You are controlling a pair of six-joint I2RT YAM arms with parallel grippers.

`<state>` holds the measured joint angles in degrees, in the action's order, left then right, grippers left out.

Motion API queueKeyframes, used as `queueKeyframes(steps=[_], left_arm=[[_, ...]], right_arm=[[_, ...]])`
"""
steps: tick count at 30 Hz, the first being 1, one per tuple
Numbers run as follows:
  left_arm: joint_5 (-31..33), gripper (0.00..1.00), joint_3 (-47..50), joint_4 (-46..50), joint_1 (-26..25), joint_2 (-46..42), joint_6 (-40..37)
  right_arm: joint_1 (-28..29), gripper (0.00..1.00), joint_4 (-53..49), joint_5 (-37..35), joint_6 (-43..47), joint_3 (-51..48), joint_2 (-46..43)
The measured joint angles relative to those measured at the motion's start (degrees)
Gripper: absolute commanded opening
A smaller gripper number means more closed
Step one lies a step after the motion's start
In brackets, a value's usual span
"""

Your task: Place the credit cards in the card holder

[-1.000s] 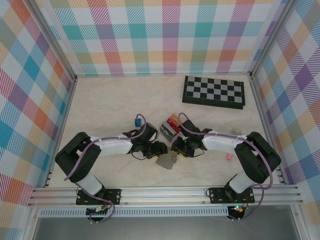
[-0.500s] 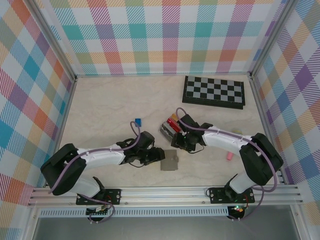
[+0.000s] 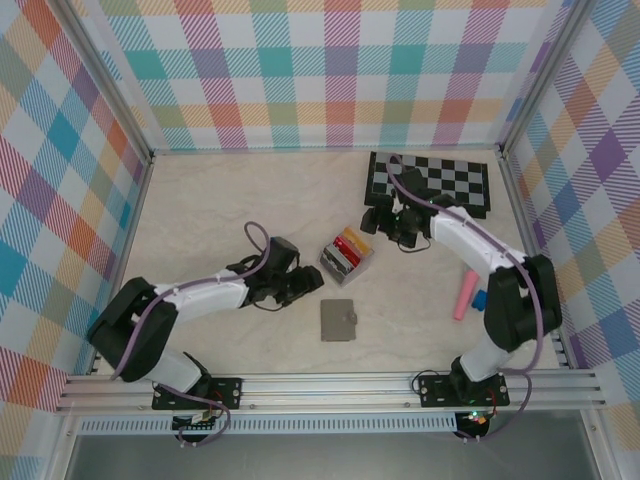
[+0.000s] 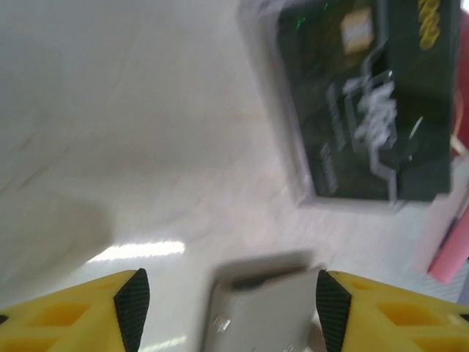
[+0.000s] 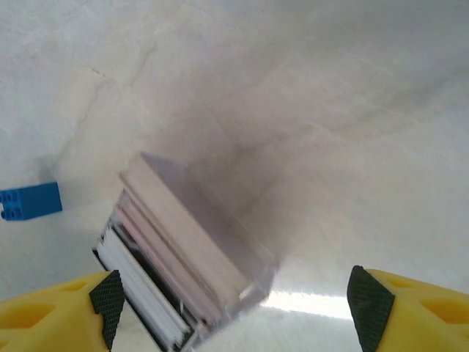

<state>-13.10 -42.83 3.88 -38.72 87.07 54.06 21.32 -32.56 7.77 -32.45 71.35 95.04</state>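
Note:
The grey card holder (image 3: 339, 320) lies flat on the table, folded; in the left wrist view the card holder (image 4: 256, 308) sits low between my fingertips with a gap on the left side only. My left gripper (image 3: 310, 284) (image 4: 229, 308) is open, just left of and behind the holder. The credit cards (image 3: 347, 252) stand upright in a small clear rack; a black card with a yellow mark (image 4: 366, 103) faces the left wrist camera. My right gripper (image 3: 371, 222) (image 5: 231, 304) is open, empty, behind and to the right of the cards (image 5: 176, 253).
A chessboard (image 3: 428, 183) lies at the back right, close behind my right gripper. A pink stick (image 3: 465, 295) and a blue block (image 3: 480, 299) lie at the right. Another blue block (image 5: 29, 202) lies beyond the rack.
My right gripper has let go, opened wide and swung from beside the holder back toward the chessboard. My left gripper has opened further and drawn back left. The holder now lies alone.

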Motion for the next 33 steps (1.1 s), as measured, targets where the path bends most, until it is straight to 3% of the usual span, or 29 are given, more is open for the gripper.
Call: queueKeyframes(steps=[3, 6, 19, 23, 28, 33], left_arm=[[-0.61, 0.45, -5.38, -0.04, 1.25, 5.57, 0.04], [-0.74, 0.4, -10.62, 0.68, 2.08, 10.64, -0.04], [-2.05, 0.39, -19.54, 3.5, 2.19, 19.69, -0.96], [-2.91, 0.39, -22.14, 3.74, 2.19, 21.7, -1.64], [-2.01, 0.42, -22.16, 5.38, 2.19, 21.35, -2.67], [1.84, 0.47, -16.04, 6.91, 2.19, 13.88, -3.3]], right_arm=[[-1.49, 0.82, 0.98, 5.2, 0.42, 2.54, 5.92], [-1.86, 0.82, 1.09, 8.79, 0.42, 3.89, 9.62], [-3.02, 0.77, 4.68, 17.68, -0.15, 3.08, 12.37], [-3.91, 0.78, 4.87, 17.66, -0.72, 0.22, 11.32], [-5.14, 0.8, 1.01, 11.85, 0.24, 0.37, 8.41], [-4.7, 0.68, -4.09, 5.57, 4.42, 3.98, 3.89]])
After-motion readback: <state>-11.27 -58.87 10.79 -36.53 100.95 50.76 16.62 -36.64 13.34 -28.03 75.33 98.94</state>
